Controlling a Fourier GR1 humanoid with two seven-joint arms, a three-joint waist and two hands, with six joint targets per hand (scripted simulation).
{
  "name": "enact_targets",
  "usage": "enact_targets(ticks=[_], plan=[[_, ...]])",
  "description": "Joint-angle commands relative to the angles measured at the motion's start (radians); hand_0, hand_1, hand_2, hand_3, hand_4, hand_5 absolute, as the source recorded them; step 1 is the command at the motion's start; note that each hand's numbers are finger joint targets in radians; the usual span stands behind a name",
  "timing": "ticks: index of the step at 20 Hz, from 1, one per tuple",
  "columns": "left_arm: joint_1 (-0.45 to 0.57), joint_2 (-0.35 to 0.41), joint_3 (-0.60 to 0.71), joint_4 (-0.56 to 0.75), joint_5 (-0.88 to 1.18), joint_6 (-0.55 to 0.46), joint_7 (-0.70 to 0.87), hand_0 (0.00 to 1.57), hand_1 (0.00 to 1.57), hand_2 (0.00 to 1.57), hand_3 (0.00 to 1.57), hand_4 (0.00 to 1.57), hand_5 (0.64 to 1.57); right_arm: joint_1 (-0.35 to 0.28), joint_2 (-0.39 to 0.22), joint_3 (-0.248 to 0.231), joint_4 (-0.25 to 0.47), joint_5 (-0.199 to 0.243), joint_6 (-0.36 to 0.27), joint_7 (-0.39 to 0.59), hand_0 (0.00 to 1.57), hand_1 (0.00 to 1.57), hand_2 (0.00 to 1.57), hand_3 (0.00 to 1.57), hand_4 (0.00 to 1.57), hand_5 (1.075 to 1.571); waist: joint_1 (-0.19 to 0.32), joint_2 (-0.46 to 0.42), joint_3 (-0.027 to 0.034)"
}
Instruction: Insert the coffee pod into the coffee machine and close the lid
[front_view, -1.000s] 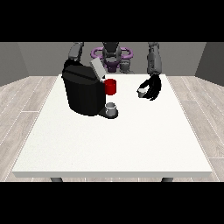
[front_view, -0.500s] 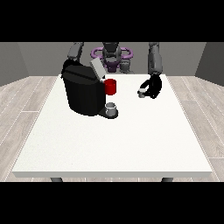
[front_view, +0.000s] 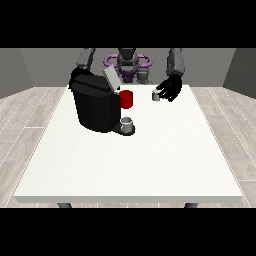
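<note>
Bare test room, lab-like rather than a home. Large white rectangular table (front_view: 125, 165) on dark legs fills the middle, pale grey wood-plank floor (front_view: 25, 110) runs around it, plain grey walls (front_view: 30, 67) stand behind. Only household items: black rounded coffee machine (front_view: 95, 107) and a few cups on the table.

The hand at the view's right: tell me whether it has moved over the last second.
Yes. The hand at the view's right has risen slightly and drawn back from the camera, toward the robot, judged against the coffee machine.
</note>
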Motion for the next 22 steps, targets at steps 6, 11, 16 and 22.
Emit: enact_targets(ticks=[6,11,16,22], plan=[[-0.097,0.051,0.051,-0.012,0.011,-0.088,0.017,1.26,1.26,1.33,1.29,0.54,1.571,-0.035,-0.002,0.024,-0.035,-0.01,0.025,0.04,0.0,0.0,0.0,0.0,0.49,1.571,-0.041,-0.005,-0.0005],[-0.186,0.088,0.066,-0.049,0.023,-0.154,0.004,1.25,1.25,1.33,1.29,0.56,1.571,-0.049,-0.029,-0.028,0.023,-0.042,0.052,-0.04,0.0,0.0,0.0,0.0,0.5,1.571,-0.04,0.041,0.0],[-0.27,0.119,0.107,-0.001,0.011,-0.116,0.057,1.07,1.07,1.22,1.23,0.52,1.571,-0.056,0.035,0.094,-0.096,0.01,-0.004,0.045,0.0,0.0,0.0,0.0,0.52,1.571,-0.13,0.046,-0.0006],[-0.388,0.159,0.153,0.017,0.039,-0.182,0.12,1.24,1.24,1.26,1.2,0.48,1.571,-0.096,-0.001,0.069,-0.105,0.015,0.02,0.063,0.0,0.0,0.0,0.0,0.51,1.571,-0.167,0.089,-0.0003]])
